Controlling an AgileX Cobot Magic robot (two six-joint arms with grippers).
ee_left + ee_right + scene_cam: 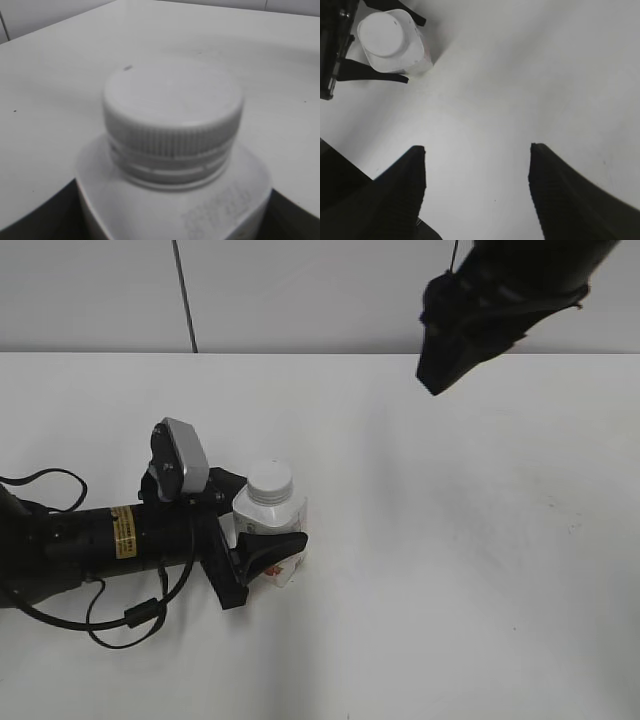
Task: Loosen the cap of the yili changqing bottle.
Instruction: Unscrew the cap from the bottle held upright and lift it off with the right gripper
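The yili changqing bottle [275,540] stands upright on the white table at the left, white with pink-red print low on its side. Its white ribbed cap [269,480] sits on the neck. My left gripper [262,540] is shut on the bottle's body, one black finger on each side. The left wrist view shows the cap [172,112] close up above the bottle's shoulder [165,210]. My right gripper [440,365] is open and empty, high above the table at the back right. Its view shows its two black fingers [476,195] and the bottle [412,55] with its cap [379,34] far off.
The white table [450,570] spreads wide to the right and front of the bottle. A black cable [110,625] loops under the left arm. A grey wall with a dark seam [185,295] stands behind the table.
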